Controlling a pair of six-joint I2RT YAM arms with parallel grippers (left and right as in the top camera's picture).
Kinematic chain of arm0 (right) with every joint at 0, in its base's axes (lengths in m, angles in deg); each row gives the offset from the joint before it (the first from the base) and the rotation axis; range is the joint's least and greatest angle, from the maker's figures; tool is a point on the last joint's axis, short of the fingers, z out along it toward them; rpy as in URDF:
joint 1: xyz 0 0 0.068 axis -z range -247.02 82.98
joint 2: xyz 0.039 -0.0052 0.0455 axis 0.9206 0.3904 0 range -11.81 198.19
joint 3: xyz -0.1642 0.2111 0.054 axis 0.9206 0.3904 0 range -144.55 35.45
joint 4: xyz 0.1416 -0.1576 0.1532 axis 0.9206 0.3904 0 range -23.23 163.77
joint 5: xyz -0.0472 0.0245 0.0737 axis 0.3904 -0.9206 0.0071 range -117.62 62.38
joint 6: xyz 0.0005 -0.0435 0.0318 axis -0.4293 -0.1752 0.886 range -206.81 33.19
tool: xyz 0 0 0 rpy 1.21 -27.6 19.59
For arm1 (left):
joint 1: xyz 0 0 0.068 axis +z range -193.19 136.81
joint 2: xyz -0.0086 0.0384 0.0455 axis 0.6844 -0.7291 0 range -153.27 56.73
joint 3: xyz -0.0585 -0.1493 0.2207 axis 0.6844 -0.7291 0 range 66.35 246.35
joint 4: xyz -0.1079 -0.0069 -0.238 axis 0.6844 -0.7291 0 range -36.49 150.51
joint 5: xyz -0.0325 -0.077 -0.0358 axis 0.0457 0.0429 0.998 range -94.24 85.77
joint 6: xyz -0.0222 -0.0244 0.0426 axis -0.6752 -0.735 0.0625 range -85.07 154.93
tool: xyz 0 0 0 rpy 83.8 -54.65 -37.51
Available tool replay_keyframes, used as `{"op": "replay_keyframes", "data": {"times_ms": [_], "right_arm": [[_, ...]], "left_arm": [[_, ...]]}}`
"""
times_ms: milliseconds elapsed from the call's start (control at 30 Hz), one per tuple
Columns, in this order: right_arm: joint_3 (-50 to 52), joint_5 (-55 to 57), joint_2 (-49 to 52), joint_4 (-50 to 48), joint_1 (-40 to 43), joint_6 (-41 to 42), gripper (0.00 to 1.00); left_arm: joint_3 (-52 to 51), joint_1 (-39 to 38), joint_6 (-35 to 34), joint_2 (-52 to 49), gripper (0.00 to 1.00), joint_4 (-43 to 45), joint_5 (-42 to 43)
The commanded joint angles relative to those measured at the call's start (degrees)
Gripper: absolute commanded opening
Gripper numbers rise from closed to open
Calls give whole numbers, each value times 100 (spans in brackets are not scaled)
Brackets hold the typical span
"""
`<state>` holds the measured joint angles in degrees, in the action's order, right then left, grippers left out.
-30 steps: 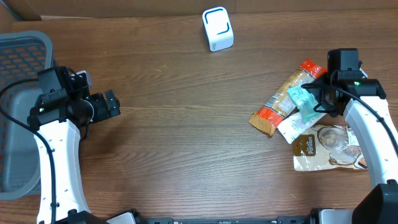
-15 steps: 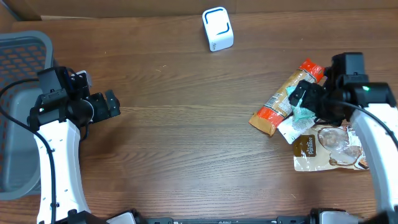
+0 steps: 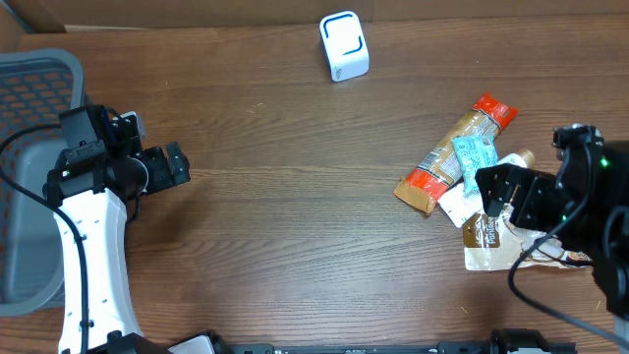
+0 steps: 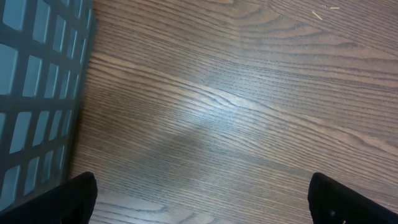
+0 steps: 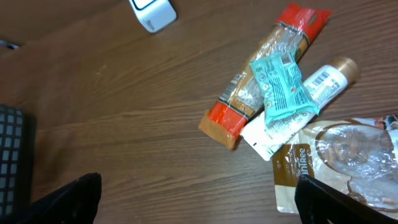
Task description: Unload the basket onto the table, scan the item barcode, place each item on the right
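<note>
A pile of items lies at the right of the table. In it are a long orange-ended packet (image 3: 454, 155) (image 5: 261, 81), a teal packet (image 3: 475, 155) (image 5: 281, 90) lying on top, a white tube (image 3: 464, 202) (image 5: 311, 93) with a barcode, and a brown pouch (image 3: 511, 241) (image 5: 339, 165). A white scanner block (image 3: 343, 45) (image 5: 152, 12) stands at the back. My right gripper (image 3: 501, 197) (image 5: 202, 202) hovers open just in front of the pile, holding nothing. Far off at the left, my left gripper (image 3: 173, 167) (image 4: 205, 202) is open over bare wood.
A grey mesh basket (image 3: 29, 98) (image 4: 31, 93) stands at the table's left edge, right beside the left arm. Brown wooden tabletop (image 3: 295, 216) stretches between the two arms.
My right gripper has opened fully and drawn back from the teal packet toward the front right. The packet now lies free on the pile. The left arm has not moved.
</note>
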<state>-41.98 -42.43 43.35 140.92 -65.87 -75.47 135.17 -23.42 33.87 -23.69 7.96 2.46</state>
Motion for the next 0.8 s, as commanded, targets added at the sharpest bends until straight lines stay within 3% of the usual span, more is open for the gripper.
{"op": "replay_keyframes", "data": {"times_ms": [0, 500, 767], "right_arm": [[-96, -28, -144, -26, 42, -72, 100], [-28, -28, 140, -31, 42, -74, 100], [835, 289, -466, -566, 39, -116, 100]], "left_arm": [[33, -9, 107, 7, 99, 9, 39], [33, -9, 107, 7, 100, 9, 39], [33, -9, 107, 7, 100, 9, 39]]}}
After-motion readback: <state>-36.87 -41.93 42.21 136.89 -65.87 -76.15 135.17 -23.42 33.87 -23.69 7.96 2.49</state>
